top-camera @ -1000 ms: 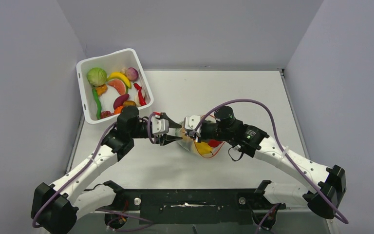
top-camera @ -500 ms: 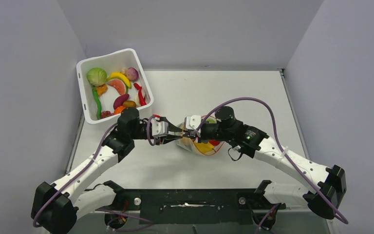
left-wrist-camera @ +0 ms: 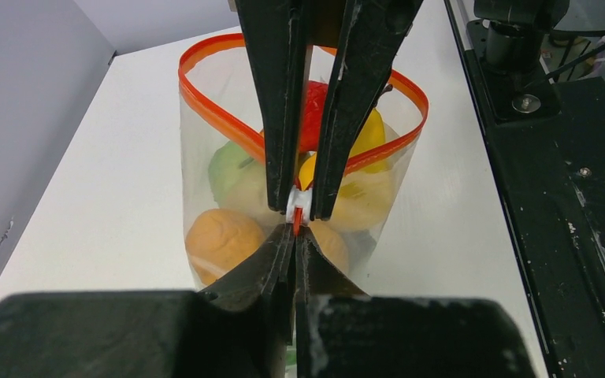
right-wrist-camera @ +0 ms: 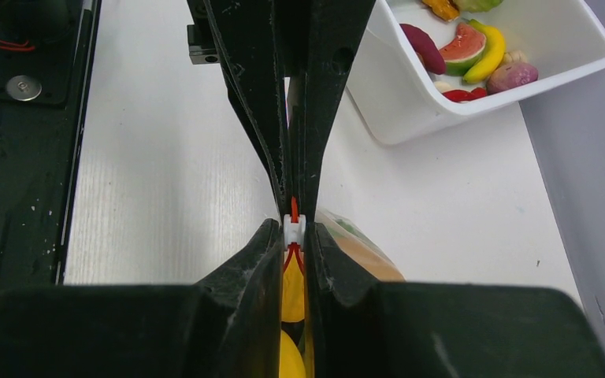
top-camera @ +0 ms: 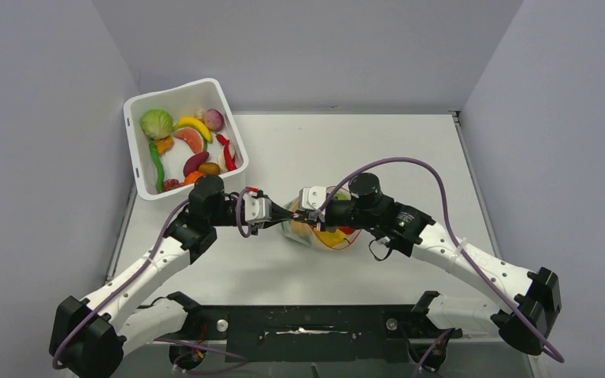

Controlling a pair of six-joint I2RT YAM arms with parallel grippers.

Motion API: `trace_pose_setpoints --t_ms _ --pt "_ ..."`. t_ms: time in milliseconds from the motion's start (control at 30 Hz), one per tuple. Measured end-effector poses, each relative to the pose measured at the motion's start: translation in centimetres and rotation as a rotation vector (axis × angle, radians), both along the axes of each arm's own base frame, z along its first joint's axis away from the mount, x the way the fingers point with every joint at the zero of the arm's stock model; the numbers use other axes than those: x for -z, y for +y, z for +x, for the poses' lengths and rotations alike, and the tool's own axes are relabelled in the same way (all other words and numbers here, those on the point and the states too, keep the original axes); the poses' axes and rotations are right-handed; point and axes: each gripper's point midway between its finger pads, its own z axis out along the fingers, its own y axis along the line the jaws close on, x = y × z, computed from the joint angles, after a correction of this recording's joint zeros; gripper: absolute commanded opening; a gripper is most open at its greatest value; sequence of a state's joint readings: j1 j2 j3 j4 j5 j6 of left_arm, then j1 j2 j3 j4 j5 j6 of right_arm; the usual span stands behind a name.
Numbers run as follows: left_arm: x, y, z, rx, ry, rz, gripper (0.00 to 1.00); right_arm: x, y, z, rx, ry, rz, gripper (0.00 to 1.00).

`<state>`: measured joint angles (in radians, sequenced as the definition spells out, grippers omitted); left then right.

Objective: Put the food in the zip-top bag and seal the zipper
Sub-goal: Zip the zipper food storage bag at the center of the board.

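The zip-top bag (top-camera: 327, 236) stands mid-table with its mouth open, the red-orange zipper (left-wrist-camera: 214, 118) looping wide. Inside lies food: an orange fruit (left-wrist-camera: 222, 240), a green piece (left-wrist-camera: 227, 169), a yellow fruit (left-wrist-camera: 372, 132) and a red piece (left-wrist-camera: 315, 102). My left gripper (left-wrist-camera: 295, 230) is shut on the zipper's end at the bag's near corner. My right gripper (right-wrist-camera: 294, 230) meets it tip to tip, shut on the zipper's white slider (right-wrist-camera: 294, 227). In the top view the left gripper (top-camera: 280, 214) and the right gripper (top-camera: 299, 213) touch at the bag's left edge.
A white tub (top-camera: 138, 157) at the back left holds more food, among it a lettuce (top-camera: 156, 124), a banana (top-camera: 193, 126) and a red chilli (top-camera: 225, 151). Grey walls close in on three sides. The black mounting rail (top-camera: 307, 327) runs along the near edge.
My left gripper was open a second ago; it has stayed in place and closed on the zipper's end. The right gripper has kept its hold on the slider.
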<state>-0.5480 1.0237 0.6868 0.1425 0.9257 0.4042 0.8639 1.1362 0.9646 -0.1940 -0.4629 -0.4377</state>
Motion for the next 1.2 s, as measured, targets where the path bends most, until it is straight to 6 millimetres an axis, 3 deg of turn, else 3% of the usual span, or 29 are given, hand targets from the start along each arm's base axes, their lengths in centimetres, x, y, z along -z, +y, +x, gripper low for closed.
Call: trace_pose_setpoints --t_ms 400,700,867,1067,1200 --pt "-1.0 0.9 -0.4 -0.036 -0.027 -0.007 0.0 -0.4 -0.7 0.0 0.012 0.004 -0.008 0.0" --pt "-1.2 1.9 0.7 -0.096 -0.033 0.009 0.0 0.2 -3.1 1.7 0.076 0.041 -0.043 0.0" --pt "-1.2 2.0 0.8 -0.099 -0.022 0.005 0.01 0.2 -4.0 1.7 0.082 0.048 -0.05 0.0" --pt "-2.0 1.8 0.9 -0.094 -0.008 -0.032 0.36 0.2 -4.4 1.7 0.081 0.059 -0.053 0.0" --pt "-2.1 1.3 0.7 -0.057 0.017 -0.051 0.43 0.1 -4.3 1.5 0.066 0.068 -0.045 0.0"
